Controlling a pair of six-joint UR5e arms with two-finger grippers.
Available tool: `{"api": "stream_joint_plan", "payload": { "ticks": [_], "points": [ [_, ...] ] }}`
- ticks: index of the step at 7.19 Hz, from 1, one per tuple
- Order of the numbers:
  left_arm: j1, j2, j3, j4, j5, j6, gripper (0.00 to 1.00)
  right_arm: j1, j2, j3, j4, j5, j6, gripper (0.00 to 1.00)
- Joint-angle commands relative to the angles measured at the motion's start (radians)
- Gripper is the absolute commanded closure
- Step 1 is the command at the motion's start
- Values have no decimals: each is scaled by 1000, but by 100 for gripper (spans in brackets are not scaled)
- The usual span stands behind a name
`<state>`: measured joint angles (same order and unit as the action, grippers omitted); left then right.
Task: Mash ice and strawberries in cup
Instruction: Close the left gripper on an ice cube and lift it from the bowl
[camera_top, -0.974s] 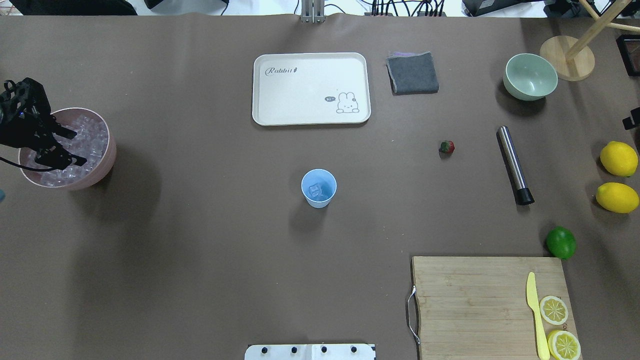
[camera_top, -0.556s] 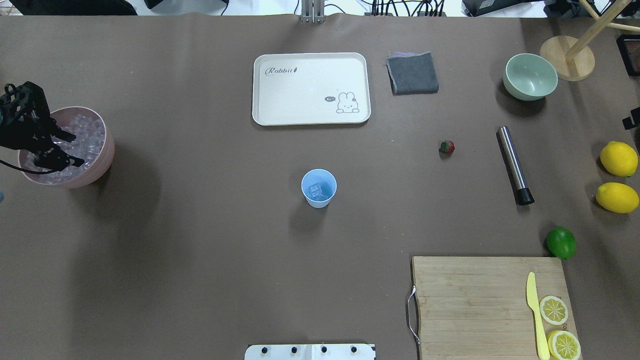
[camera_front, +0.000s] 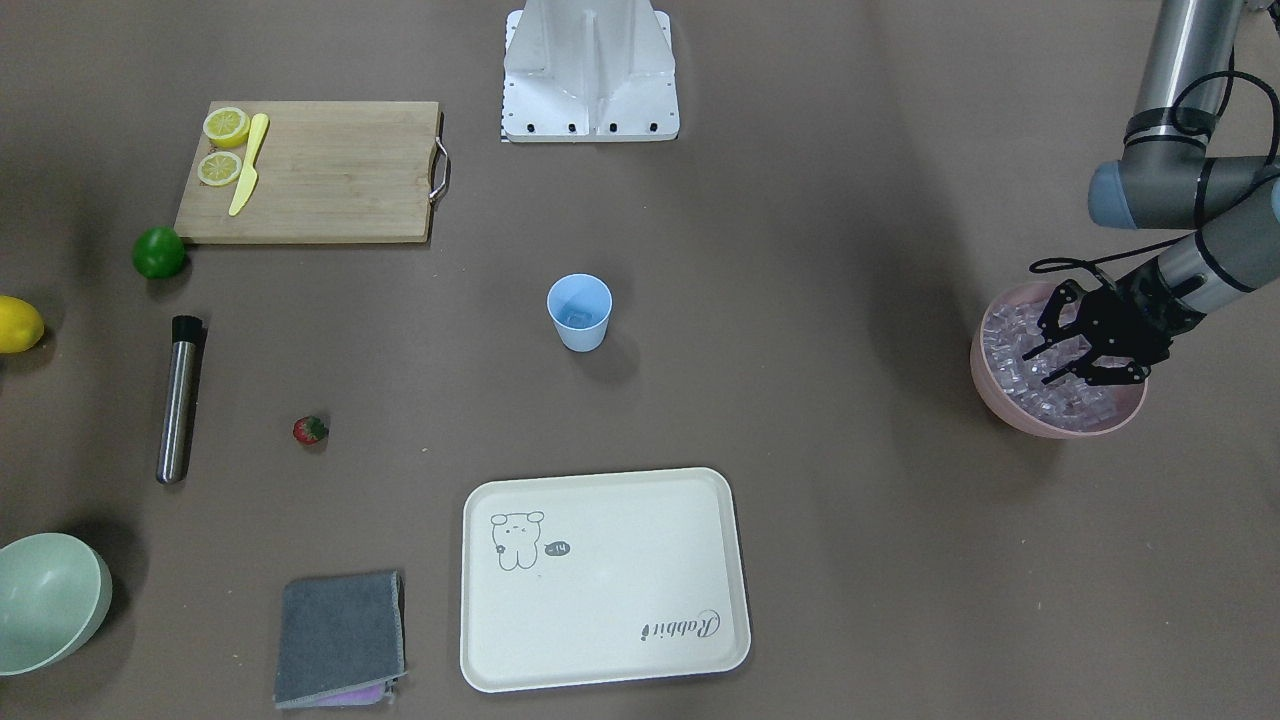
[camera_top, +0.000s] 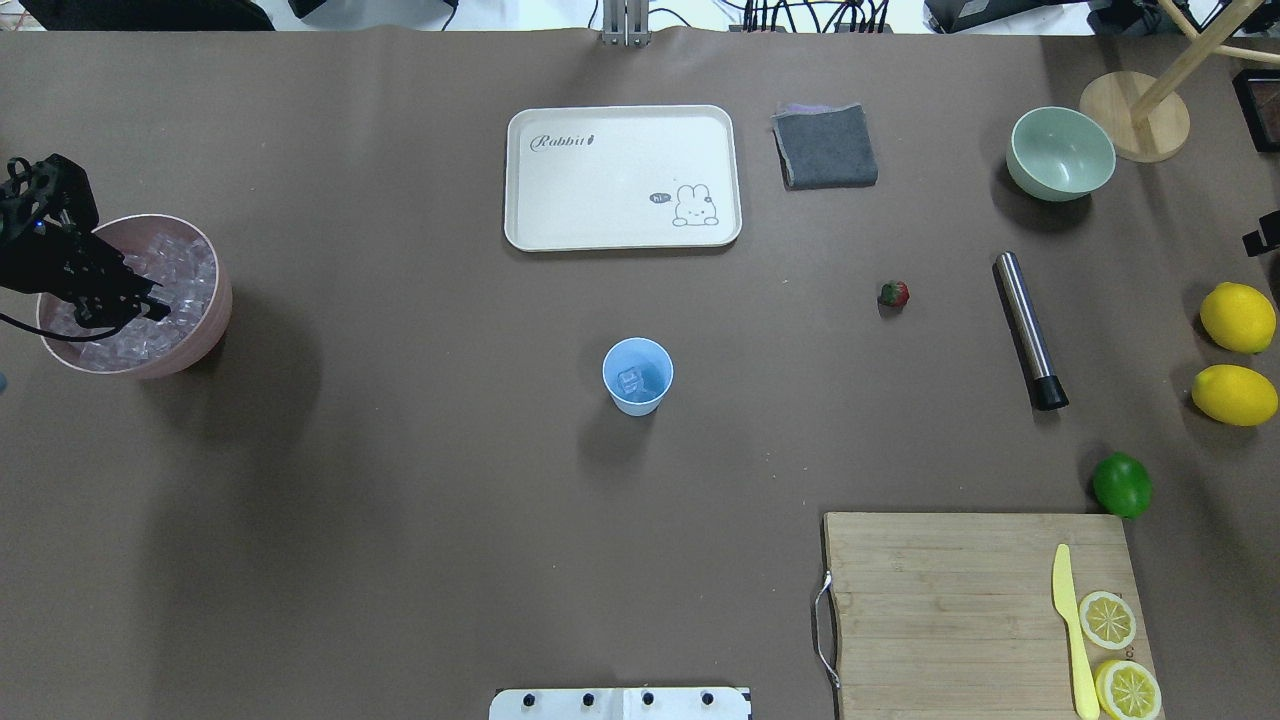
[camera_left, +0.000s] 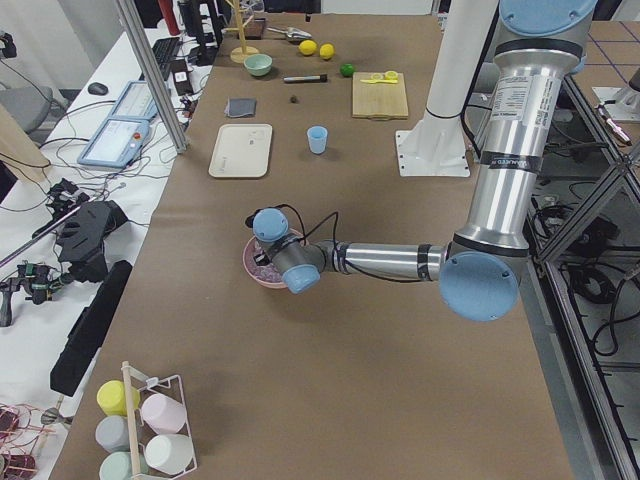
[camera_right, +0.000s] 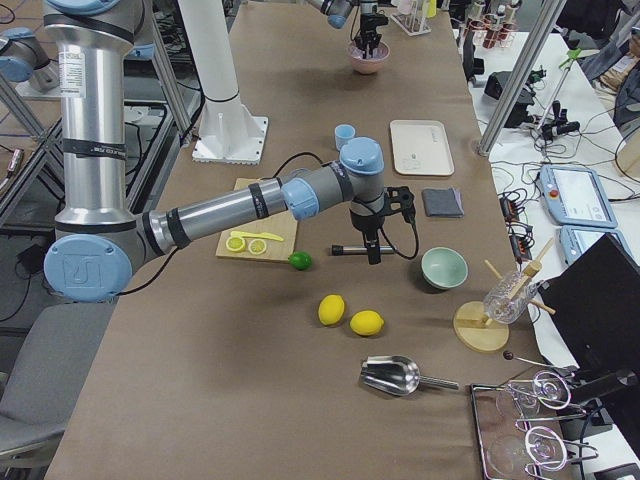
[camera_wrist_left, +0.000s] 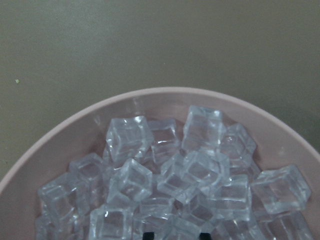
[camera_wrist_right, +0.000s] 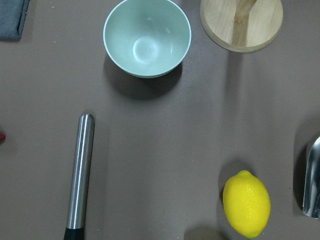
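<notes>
- The left end effector (camera_front: 1060, 362) dips into the pink bowl (camera_front: 1000, 395) at the left end of the counter (camera_top: 400, 450), with its tips buried in the ice (camera_wrist_left: 190, 170). The fingers look close-set, but I cannot tell if a cube is pinched.
- The cup (camera_top: 637, 376) stands mid-counter, seemingly with one cube inside. The strawberry (camera_top: 894, 294) lies well apart, to its right.
- Clamp one cube squarely, lift straight up clear of the rim, then carry it over the cup.
- The right end effector (camera_right: 372, 250) hangs near the steel muddler (camera_top: 1028, 328); it is open and empty.
</notes>
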<state>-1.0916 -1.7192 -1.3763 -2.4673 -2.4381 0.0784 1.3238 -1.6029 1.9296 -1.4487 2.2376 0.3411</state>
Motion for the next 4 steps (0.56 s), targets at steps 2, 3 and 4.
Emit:
{"api": "stream_joint_plan", "payload": {
  "ticks": [2, 3, 4],
  "points": [
    [-57, -23, -26, 56, -91, 0, 100, 0, 3, 0, 1, 4, 39, 0],
    [-59, -46, -26, 57, -101, -8, 100, -2, 6, -1, 1, 4, 38, 0],
    [-59, -75, -27, 56, -104, -70, 100, -5, 11, -3, 1, 2, 38, 0]
  ]
}}
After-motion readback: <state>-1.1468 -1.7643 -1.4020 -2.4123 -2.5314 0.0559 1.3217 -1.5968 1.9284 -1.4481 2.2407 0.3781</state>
